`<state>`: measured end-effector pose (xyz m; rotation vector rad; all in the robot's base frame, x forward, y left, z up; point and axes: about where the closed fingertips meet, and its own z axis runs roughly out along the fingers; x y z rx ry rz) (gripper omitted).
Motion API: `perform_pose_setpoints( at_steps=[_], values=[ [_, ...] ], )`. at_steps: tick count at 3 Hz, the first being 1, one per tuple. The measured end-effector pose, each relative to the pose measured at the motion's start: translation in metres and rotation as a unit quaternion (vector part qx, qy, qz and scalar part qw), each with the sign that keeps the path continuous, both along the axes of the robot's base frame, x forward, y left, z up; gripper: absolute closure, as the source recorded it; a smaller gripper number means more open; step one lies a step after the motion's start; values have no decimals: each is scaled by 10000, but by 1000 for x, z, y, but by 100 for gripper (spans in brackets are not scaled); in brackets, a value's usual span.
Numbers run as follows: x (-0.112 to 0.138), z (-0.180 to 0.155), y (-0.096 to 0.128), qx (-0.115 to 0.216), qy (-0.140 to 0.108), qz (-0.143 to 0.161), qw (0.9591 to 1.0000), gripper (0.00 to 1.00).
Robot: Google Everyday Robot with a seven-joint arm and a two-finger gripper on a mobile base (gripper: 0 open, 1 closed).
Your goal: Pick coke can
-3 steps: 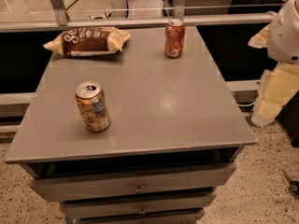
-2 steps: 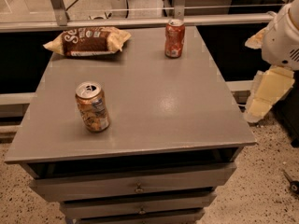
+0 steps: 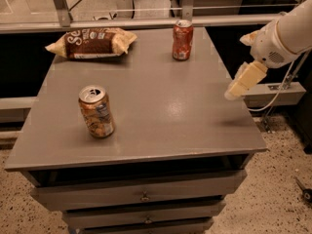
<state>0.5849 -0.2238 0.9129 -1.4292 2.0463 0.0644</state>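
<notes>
The coke can (image 3: 183,40), red with white markings and a silver top, stands upright at the far edge of the grey table (image 3: 161,106), right of centre. My gripper (image 3: 242,83) hangs from the white arm at the right, over the table's right edge. It is well to the right of the coke can and nearer the camera, and it touches nothing.
An orange-gold can (image 3: 96,111) with a blue and white label stands upright at the front left. A brown snack bag (image 3: 91,42) lies at the back left. A metal rail (image 3: 146,22) runs behind the table. Drawers (image 3: 141,194) sit below the top.
My arm and gripper have swung left, from beside the table's right edge to over it. The cans and the bag have not moved.
</notes>
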Motion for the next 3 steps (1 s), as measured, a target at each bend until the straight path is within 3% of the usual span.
perform_pose_setpoints(
  at_steps=[1,3],
  values=[
    [56,-16,19,620,-156,-90,9979,0],
    [154,-40,42,1587,-425,-477,9853,0]
  ],
)
